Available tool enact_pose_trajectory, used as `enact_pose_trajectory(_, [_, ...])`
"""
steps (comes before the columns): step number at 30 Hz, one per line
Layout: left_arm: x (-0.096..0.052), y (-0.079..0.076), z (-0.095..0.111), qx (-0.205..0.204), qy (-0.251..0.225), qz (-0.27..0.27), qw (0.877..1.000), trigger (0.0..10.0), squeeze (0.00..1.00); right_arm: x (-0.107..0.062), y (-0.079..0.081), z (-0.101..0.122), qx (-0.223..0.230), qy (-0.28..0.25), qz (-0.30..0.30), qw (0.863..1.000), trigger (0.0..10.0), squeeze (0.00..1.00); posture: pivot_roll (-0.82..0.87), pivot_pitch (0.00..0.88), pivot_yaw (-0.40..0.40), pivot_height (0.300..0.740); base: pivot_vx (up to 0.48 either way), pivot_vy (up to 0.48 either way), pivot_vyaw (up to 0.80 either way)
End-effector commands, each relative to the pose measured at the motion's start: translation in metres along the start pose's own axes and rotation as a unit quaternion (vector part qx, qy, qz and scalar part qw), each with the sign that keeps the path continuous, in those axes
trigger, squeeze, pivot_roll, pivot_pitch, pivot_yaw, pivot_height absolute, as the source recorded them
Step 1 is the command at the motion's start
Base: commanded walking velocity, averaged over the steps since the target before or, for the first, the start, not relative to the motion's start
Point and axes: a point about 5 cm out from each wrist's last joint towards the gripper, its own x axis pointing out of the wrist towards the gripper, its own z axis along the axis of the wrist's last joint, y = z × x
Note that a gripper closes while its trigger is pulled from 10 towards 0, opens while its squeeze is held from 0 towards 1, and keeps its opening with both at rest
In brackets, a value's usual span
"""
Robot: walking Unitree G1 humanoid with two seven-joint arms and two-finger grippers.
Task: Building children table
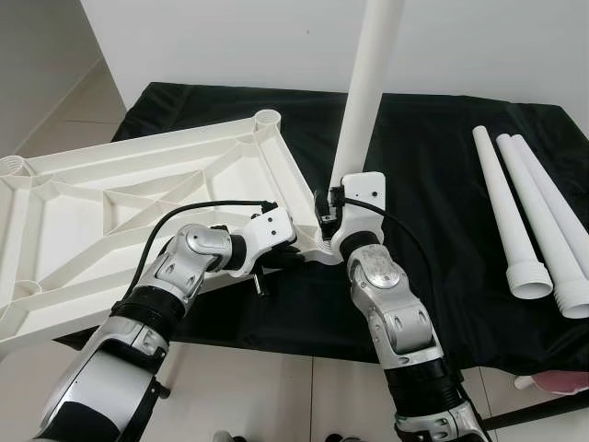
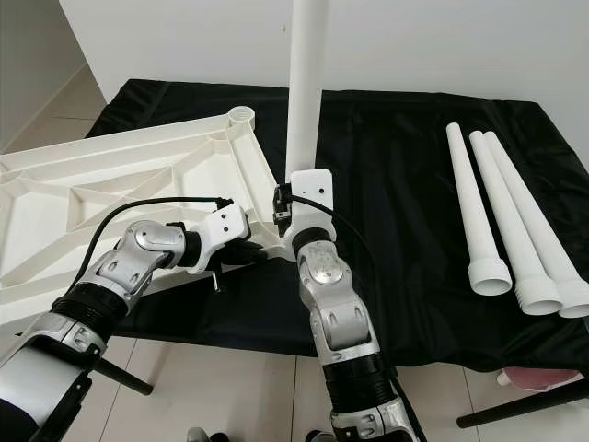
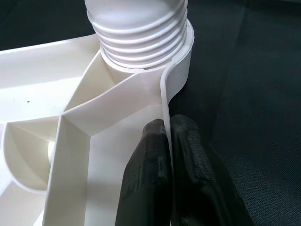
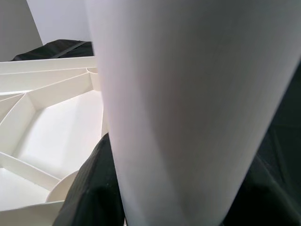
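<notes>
Your left gripper (image 3: 167, 155) is pinched on the rim wall of the white ribbed tabletop (image 1: 138, 203), upside down over the desk's (image 1: 442, 203) left edge. Your right gripper (image 1: 333, 214) clamps the upright white leg (image 1: 363, 92), threaded into the near corner socket. Three spare legs (image 1: 529, 216) lie near the right edge.

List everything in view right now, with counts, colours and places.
tabletop: 1, white, upside down, ribs up, on the cloth's left part, overhanging its edge
upright leg: 1, white, threaded end in the tabletop's near corner socket
loose legs: 3, white, lying side by side on the cloth's right part
cloth: 1, black, covering the work surface
pink thing: 1, lower right, cannot identify
left gripper: shut on the tabletop's rim
right gripper: gripping the upright leg
</notes>
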Motion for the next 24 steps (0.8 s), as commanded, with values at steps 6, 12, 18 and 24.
enact_pose_trajectory(6, [0.005,-0.008,0.009,0.023,-0.026,-0.049,0.998,0.0,0.00,-0.002,-0.024,-0.033,-0.005,0.068,-0.028,0.997,10.0,1.00,-0.05,0.166,0.046,0.740,0.000,0.000,0.00])
enact_pose_trajectory(12, [0.005,-0.009,0.009,0.023,-0.026,-0.052,0.998,0.0,0.00,-0.003,-0.017,-0.012,0.014,0.009,0.045,0.999,10.0,0.00,-0.05,0.161,0.046,0.740,0.000,0.000,0.00])
enact_pose_trajectory(18, [0.004,-0.011,0.008,0.024,-0.025,-0.057,0.998,0.0,0.00,-0.008,-0.019,0.004,0.001,-0.033,0.115,0.993,10.0,0.00,-0.05,0.159,0.046,0.740,0.000,0.000,0.00])
enact_pose_trajectory(24, [0.003,-0.012,0.007,0.026,-0.023,-0.062,0.997,0.0,0.00,-0.012,-0.024,0.006,-0.022,-0.038,0.162,0.986,10.0,0.00,-0.05,0.153,0.048,0.740,0.000,0.000,0.00])
